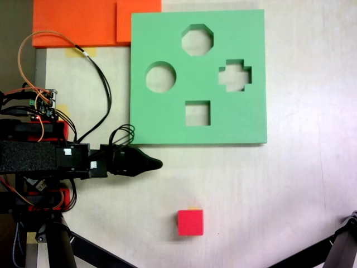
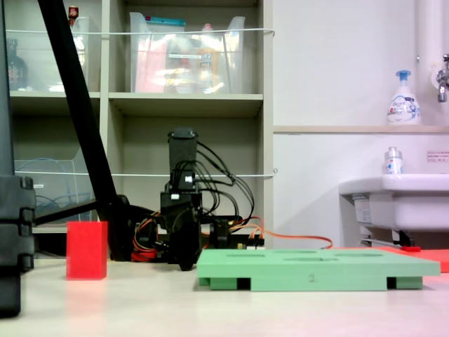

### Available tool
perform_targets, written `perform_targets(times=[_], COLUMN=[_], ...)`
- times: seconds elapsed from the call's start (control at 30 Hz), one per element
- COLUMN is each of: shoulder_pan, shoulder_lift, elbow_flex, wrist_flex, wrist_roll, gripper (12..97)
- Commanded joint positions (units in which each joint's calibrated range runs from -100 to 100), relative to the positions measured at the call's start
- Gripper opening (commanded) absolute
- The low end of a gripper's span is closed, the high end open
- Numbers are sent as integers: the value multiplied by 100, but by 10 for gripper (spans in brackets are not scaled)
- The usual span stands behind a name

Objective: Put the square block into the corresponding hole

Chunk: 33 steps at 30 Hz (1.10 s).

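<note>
Resting on the worktop (image 1: 290,184), the red square block (image 1: 191,222) sits apart from the green board's square hole (image 1: 197,113), while the empty gripper (image 1: 158,164) is part open.

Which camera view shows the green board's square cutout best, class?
The fixed view from above: the square cutout appears whole, below the octagonal hole in the green board. The low side-on fixed view shows the board edge-on, its holes mere dark slivers.
</note>
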Motion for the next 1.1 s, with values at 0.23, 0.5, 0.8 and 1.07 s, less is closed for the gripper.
perform_targets(times=[0.23, 0.5, 0.8, 1.07], shoulder_pan=[0, 0, 10, 29], shoulder_lift=[-41, -41, -41, -41], elbow_flex=[-127, -127, -127, -127], wrist_flex=[-638, -629, -629, -629], wrist_roll=[-59, -59, -49, -49], gripper=[487, 487, 486, 483])
